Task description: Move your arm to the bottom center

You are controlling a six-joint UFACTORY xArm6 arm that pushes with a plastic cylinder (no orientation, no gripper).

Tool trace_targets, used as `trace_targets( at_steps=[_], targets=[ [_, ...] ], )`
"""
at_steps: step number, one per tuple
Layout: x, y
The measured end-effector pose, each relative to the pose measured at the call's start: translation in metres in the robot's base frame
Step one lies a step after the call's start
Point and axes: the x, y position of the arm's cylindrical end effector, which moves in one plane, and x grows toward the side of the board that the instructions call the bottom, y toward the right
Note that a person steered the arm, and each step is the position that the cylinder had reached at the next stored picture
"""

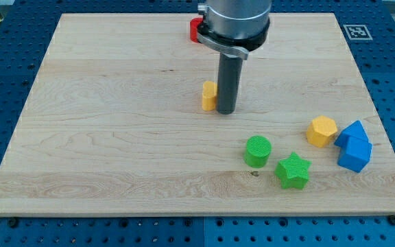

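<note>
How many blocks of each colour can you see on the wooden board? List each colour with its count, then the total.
Red: 1, partly hidden block
Yellow: 2, small block, hexagon
Green: 2, cylinder, star
Blue: 2, touching blocks
Total: 7

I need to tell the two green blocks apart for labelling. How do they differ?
The green round block is a plain cylinder with a flat circular top; the green star block has pointed arms. The round one lies further to the view's left and slightly higher; the star sits nearer the view's bottom edge. Both share the same green and lie flat on the board.
</note>
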Motion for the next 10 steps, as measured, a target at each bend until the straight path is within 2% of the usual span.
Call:
trace_targets(
  at_steps=[3,6,7,10],
  targets=[
    [0.047,0.000],
    [0.047,-0.016],
    [0.060,-0.022],
    [0.141,-0.022]
  ],
)
